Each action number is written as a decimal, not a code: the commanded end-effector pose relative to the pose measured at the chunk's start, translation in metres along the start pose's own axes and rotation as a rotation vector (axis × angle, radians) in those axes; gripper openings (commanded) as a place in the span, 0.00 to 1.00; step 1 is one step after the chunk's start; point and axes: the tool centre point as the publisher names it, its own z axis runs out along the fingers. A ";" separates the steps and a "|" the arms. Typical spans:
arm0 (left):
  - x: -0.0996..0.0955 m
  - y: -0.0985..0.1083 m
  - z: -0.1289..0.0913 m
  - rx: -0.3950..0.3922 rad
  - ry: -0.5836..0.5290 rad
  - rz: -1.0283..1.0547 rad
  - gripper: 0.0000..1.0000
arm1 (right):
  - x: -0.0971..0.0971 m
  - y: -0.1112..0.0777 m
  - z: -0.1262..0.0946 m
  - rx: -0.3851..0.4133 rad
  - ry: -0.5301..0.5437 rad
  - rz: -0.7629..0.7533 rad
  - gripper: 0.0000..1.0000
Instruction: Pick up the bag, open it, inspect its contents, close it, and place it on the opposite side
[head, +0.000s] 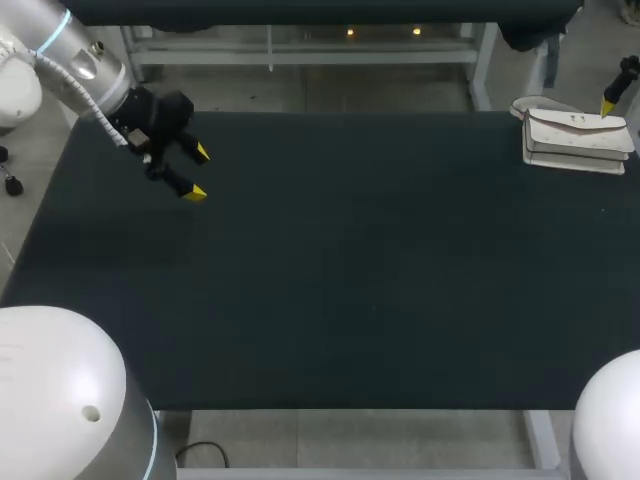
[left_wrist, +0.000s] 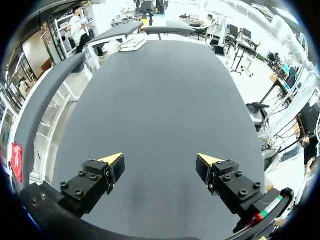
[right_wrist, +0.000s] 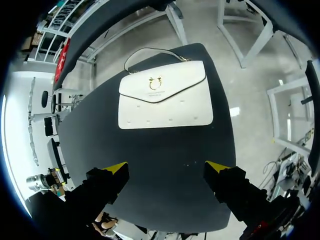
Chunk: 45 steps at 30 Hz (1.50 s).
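In the head view the dark table (head: 330, 300) fills the lower and middle frame. Farther back, at the upper left of the frame, the left gripper (head: 199, 172) hangs over the table, jaws wide apart and holding nothing. It is well apart from the bag (right_wrist: 165, 100), which lies flat in the upper right of the frame, on the table's far right corner and close to its edges.

The right gripper (right_wrist: 166, 167) is above that corner. Its jaws are also apart, and in its own wrist view the bag lies ahead of the fingers, not between them and not touched.

That corner is probably the main danger. A finger coming down at a slant and pushing instead of pinching could slide the bag over the edge, and there is little table beyond it.

The bag's flat pose is the second risk. It lies with the flap (right_wrist: 162, 82) uppermost, so two fingers have little to close on. If they catch only the flap's lip, they may peel it open early or lift the bag lopsided until it slips out.

The handle (right_wrist: 150, 50) lies on the table past the bag — a thin loop near the edge that looks hard to get a tip under.

Opening the bag likely needs both arms, and the left one has a long reach across. If the timing is off, the right gripper would hold a swinging bag alone.
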 end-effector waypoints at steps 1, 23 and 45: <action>-0.001 0.004 0.013 0.048 -0.016 0.001 1.00 | -0.006 0.006 0.002 0.013 0.017 0.002 1.00; -0.009 -0.002 0.028 0.089 -0.002 -0.008 1.00 | -0.015 0.018 -0.001 0.004 0.050 0.023 1.00; -0.009 -0.002 0.028 0.089 -0.002 -0.008 1.00 | -0.041 0.052 0.018 0.031 0.118 0.099 1.00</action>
